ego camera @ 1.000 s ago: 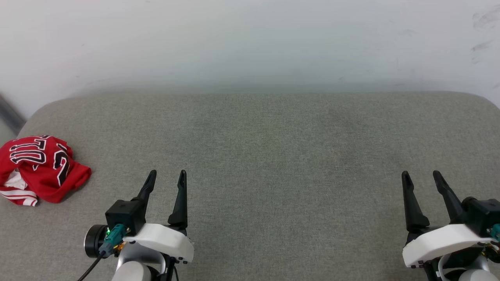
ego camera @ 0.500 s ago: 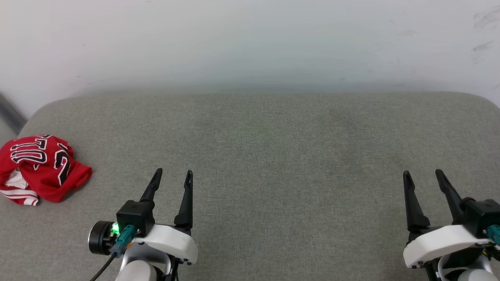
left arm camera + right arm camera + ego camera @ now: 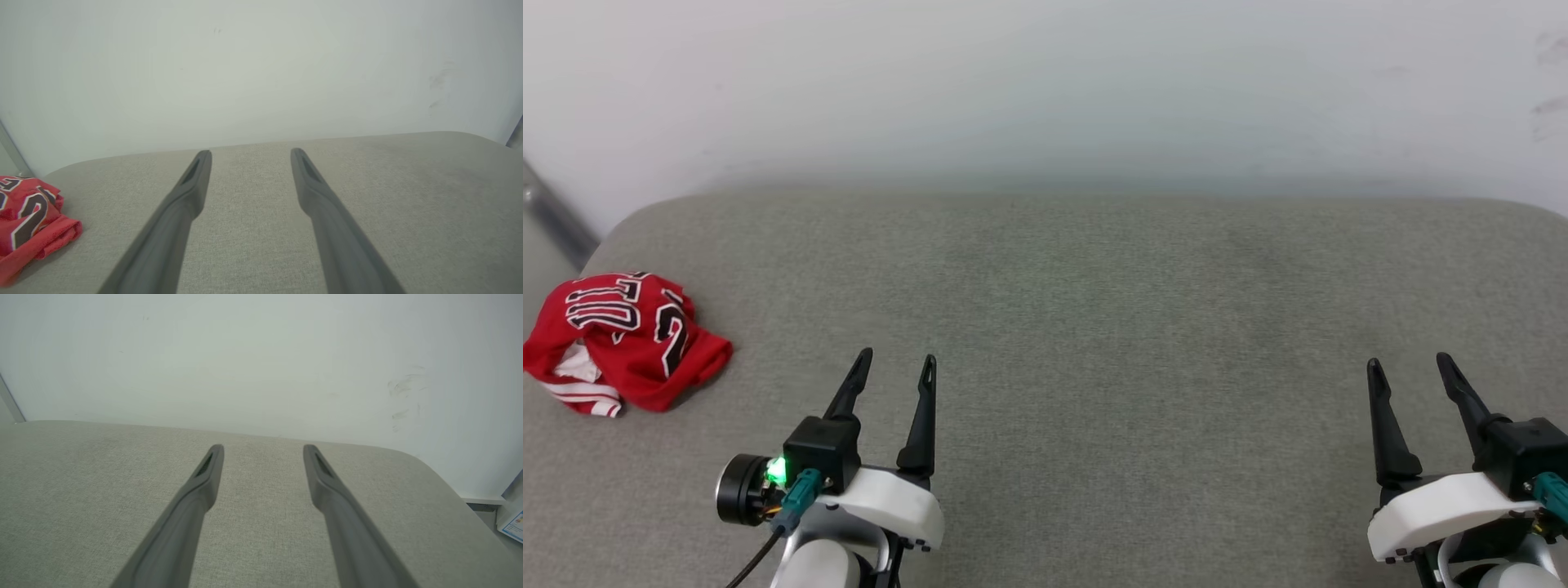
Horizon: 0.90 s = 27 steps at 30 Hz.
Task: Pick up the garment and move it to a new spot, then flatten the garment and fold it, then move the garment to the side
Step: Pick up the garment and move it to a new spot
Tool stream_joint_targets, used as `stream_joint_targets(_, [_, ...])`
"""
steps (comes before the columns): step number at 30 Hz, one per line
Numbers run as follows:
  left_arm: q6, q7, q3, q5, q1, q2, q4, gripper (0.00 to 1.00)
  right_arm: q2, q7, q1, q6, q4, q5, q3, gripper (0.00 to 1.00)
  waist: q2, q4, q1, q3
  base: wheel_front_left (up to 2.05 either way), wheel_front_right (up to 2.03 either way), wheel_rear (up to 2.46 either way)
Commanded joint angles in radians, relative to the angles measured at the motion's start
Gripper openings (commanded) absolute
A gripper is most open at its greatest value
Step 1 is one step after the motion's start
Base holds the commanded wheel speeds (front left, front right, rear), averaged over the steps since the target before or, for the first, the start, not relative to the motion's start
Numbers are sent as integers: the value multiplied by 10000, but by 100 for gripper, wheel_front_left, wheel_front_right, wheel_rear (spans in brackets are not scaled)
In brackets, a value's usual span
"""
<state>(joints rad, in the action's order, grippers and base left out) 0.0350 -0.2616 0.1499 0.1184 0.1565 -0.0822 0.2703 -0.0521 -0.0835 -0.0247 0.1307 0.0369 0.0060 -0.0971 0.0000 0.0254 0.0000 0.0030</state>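
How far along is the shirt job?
Done: nothing; the garment lies crumpled at the left end of the grey cushion. In hand: nothing; the left tool and right tool are open, empty and apart from it. Left: pick up, move, flatten, fold, set aside.

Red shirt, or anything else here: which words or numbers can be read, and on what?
"2": on the shirt, black with a white outline.
Shirt's other letters: crumpled, unreadable.
Card at the right wrist view's corner: print too small to read.
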Motion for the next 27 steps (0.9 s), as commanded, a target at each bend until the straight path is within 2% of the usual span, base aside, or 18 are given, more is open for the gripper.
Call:
stream_joint_targets(1, [-30,-50,-64,13,201,46,-33,100,28,-34,-68,-1,-34,-47,5,100,0,165,0,49,0,0,0])
stream_joint_targets(11, [-181,-40,-542,441,339,195,-5,100,26,26,-155,0,-302,111,255,100,0,1379,0,156,0,0,0])
stream_joint_targets(17, [-240,-40,-1142,512,254,199,-12,100,27,32,-120,0,-549,254,672,100,0,2481,0,207,0,0,0])
stream_joint_targets(27, [-149,-40,-1706,447,10,178,61,100,25,71,-154,-1,-845,412,1122,100,0,3769,0,217,0,0,0])
